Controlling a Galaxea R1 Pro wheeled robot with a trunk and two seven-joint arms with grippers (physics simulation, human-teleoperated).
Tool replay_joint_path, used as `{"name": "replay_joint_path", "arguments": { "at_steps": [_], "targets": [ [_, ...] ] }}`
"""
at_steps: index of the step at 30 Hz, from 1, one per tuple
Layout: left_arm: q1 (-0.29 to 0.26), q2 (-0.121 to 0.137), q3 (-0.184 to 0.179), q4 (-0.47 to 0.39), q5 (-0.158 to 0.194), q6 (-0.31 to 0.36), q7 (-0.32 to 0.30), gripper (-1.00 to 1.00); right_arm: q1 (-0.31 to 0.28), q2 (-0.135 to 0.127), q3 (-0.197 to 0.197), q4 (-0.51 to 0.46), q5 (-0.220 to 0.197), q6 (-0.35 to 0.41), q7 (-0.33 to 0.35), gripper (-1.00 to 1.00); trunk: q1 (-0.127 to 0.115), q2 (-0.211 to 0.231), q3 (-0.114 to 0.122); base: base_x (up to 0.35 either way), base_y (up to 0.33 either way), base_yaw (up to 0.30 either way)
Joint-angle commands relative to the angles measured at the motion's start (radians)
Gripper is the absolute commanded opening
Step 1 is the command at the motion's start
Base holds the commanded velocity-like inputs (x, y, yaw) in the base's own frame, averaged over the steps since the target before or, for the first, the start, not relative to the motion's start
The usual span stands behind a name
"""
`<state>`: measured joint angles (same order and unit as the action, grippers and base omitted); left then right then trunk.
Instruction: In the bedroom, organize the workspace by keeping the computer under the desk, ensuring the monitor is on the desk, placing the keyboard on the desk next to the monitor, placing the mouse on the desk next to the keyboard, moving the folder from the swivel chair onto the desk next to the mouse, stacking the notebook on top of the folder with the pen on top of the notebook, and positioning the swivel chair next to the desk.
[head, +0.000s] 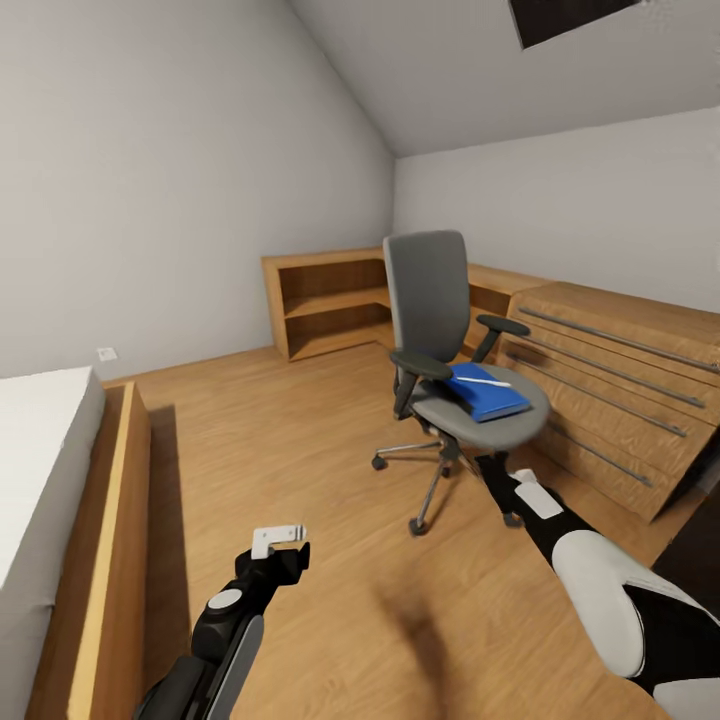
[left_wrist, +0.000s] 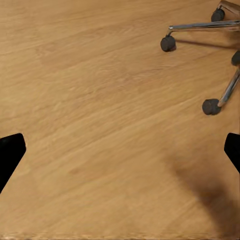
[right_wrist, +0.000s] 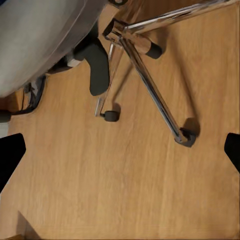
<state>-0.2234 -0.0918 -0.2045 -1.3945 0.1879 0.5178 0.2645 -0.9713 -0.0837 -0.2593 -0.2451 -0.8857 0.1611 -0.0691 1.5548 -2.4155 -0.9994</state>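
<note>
The robot faces the swivel chair (head: 440, 340), where the folder (head: 487, 391) lies with the pen (head: 484, 381) on it. Both the left gripper (left_wrist: 120, 150) and the right gripper (right_wrist: 120, 150) are spread and hold nothing. The step in hand seems to be fetching the folder, so the right gripper must rise above the seat

swivel chair (right_wrist: 40, 45) — grey seat, chrome legs, castors | wood floor (right_wrist: 125, 190) | hand fingertips (right_wrist: 10, 155) apart

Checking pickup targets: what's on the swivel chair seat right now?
On the swivel chair seat lies the blue folder, with the white pen on top. Whether a notebook sits between them can't be told; the seat under the folder is covered.
</note>
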Motion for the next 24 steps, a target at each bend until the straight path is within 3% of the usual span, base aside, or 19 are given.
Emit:
{"name": "replay_joint_path", "arguments": {
  "at_steps": [1,3,5,6,8,15,17,19,20,22,24],
  "targets": [
    [-0.001,0.001,0.000,0.003,0.010,0.003,0.010,1.00,0.000,0.003,0.000,-0.002,0.007,-0.004,-0.006,1.00,-0.001,0.000,-0.001,-0.337,0.000,0.000],
    [-0.001,0.001,0.002,0.011,0.010,0.003,0.012,1.00,0.000,0.011,0.000,-0.002,0.040,-0.020,-0.006,1.00,-0.001,0.000,-0.001,-0.337,0.000,0.000],
    [-0.001,0.001,0.007,0.019,0.010,0.002,0.014,1.00,0.003,0.033,-0.001,0.001,0.113,-0.051,-0.006,1.00,-0.001,0.000,-0.001,-0.337,0.000,0.000],
    [-0.001,0.001,0.008,0.024,0.010,0.002,0.013,1.00,0.023,0.050,-0.001,0.014,0.188,-0.087,-0.006,1.00,-0.001,0.000,-0.001,-0.274,0.000,0.000],
    [-0.001,0.001,0.008,0.026,0.010,0.000,0.011,1.00,0.048,0.058,-0.001,0.023,0.238,-0.127,-0.005,1.00,-0.001,0.000,-0.001,-0.180,0.000,0.000],
    [-0.001,0.002,0.008,0.055,0.013,-0.006,0.004,1.00,0.129,0.086,-0.001,0.033,0.339,-0.240,-0.006,1.00,-0.005,0.007,0.002,-0.060,0.000,0.000],
    [-0.001,0.000,0.005,0.134,0.013,-0.027,0.003,1.00,0.201,0.094,-0.001,0.049,0.399,-0.317,-0.006,1.00,-0.012,0.021,0.008,-0.011,0.000,0.000],
    [-0.001,-0.001,0.003,0.166,0.013,-0.054,0.003,1.00,0.246,0.099,-0.001,0.059,0.430,-0.379,-0.006,1.00,-0.020,0.035,0.015,-0.005,0.000,0.000],
    [-0.001,-0.001,0.002,0.173,0.013,-0.062,0.003,1.00,0.259,0.101,-0.002,0.063,0.437,-0.401,-0.005,1.00,-0.024,0.042,0.018,-0.003,0.000,0.000],
    [-0.001,-0.003,-0.005,0.208,0.014,-0.091,0.006,1.00,0.334,0.126,-0.002,0.105,0.466,-0.539,0.002,1.00,-0.031,0.056,0.024,-0.001,0.000,0.000],
    [-0.001,-0.002,-0.005,0.223,0.016,-0.093,0.006,1.00,0.351,0.128,-0.002,0.134,0.470,-0.559,0.005,1.00,-0.039,0.070,0.030,0.000,0.000,0.000]
  ]
}}
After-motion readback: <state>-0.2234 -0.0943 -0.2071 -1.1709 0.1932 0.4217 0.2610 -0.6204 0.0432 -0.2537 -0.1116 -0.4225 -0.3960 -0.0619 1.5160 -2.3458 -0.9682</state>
